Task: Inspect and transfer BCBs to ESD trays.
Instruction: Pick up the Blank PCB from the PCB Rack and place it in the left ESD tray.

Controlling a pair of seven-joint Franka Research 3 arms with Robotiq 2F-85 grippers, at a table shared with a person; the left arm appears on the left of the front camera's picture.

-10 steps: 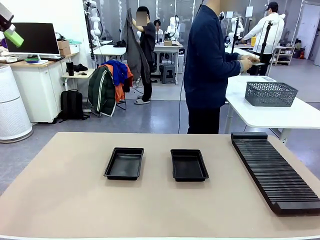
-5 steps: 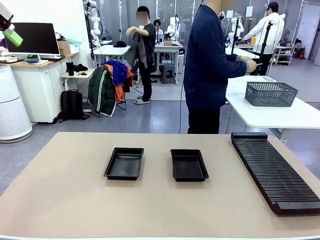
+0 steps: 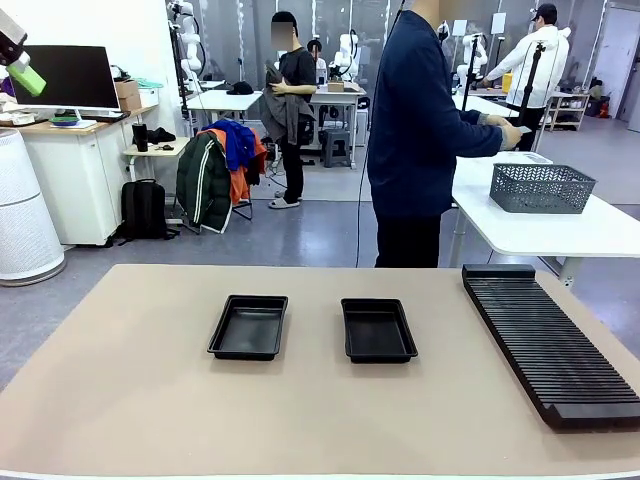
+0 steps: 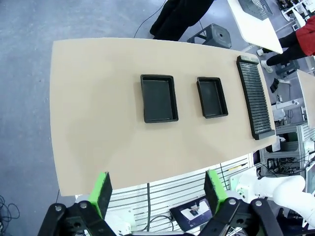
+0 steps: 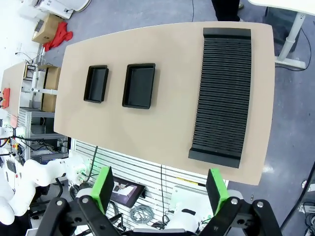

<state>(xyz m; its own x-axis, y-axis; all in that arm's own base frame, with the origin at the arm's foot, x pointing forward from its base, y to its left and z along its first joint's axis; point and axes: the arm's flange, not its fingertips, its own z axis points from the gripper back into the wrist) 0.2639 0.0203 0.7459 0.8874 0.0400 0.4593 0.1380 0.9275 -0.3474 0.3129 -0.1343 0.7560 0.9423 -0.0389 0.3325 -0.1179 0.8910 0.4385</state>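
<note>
- Trays are sitting empty mid-table in the front view, the left tray point(image 3: 248, 326) at 9 o'clock of the right tray point(image 3: 378, 329), with the rack point(image 3: 550, 340) at 3 o'clock. Nothing on the table point(image 3: 130, 400) is shifting from a second ago.
- At 12 o'clock the person is turning away toward 2 o'clock. One hand point(image 3: 510, 131) is now reaching further over the side table point(image 3: 560, 228), above the basket point(image 3: 541, 188). Whether it is holding a board I cannot tell. My reading is that boards are still being fetched, so transfer is not yet starting.
- In the left wrist view the left gripper point(image 4: 157, 189) is hanging high over the table, its fingers spread wide and carrying nothing. Both trays are lying toward 12 o'clock of it.
- In the right wrist view the right gripper point(image 5: 160, 189) is likewise hanging high with its fingers wide apart and bare. The trays are lying at 11 o'clock and the rack at 1 o'clock.
</note>
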